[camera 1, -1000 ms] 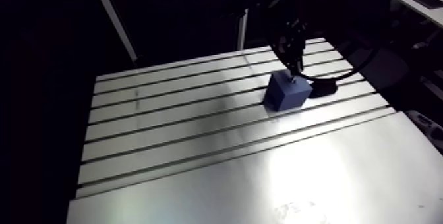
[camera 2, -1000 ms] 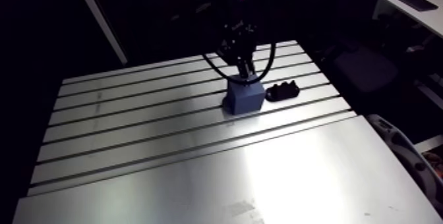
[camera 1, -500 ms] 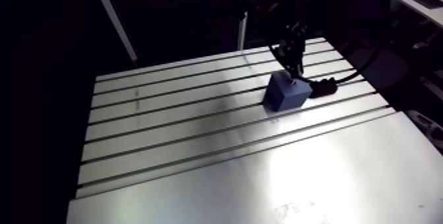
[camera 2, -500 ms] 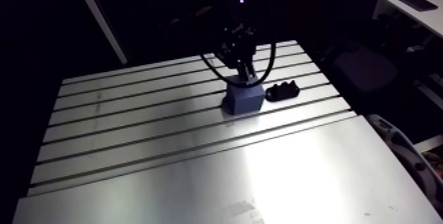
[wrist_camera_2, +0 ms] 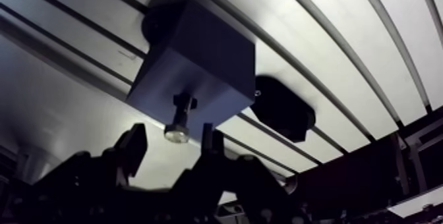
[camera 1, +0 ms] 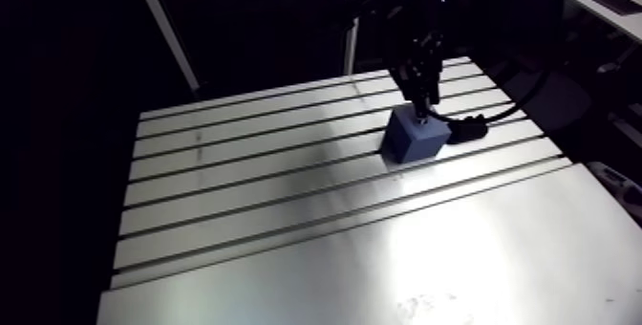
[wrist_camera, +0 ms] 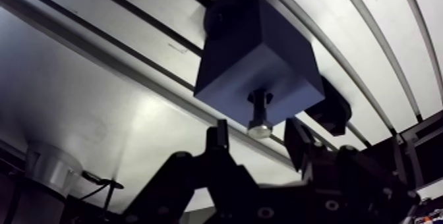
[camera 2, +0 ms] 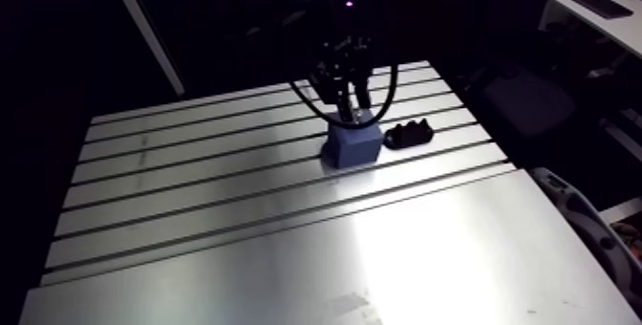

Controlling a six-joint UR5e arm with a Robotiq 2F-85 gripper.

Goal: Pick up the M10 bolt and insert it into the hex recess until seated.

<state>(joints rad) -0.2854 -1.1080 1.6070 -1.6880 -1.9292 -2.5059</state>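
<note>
A blue block [wrist_camera: 257,55] stands on the slotted table [camera 1: 287,205], towards its far right. The M10 bolt [wrist_camera: 259,114] sticks up out of the block's top face, with its shank in the recess and its head [wrist_camera_2: 177,133] raised clear of the surface. My gripper [wrist_camera: 257,134] hangs straight above the block, open. The bolt head sits in the gap between the two fingers, with space on both sides. In the arm view the gripper [camera 2: 349,99] is just over the block [camera 2: 353,145].
A black lumpy fixture [camera 2: 409,135] lies on the table right beside the block, on its right side. Parallel slots run across the far half of the table, and the near half is smooth plate. A pale round part [wrist_camera: 46,167] shows behind the gripper in the wrist view.
The gripper has straightened up over the block and its fingers have spread apart. The bolt stays standing in the block, which has not moved.
</note>
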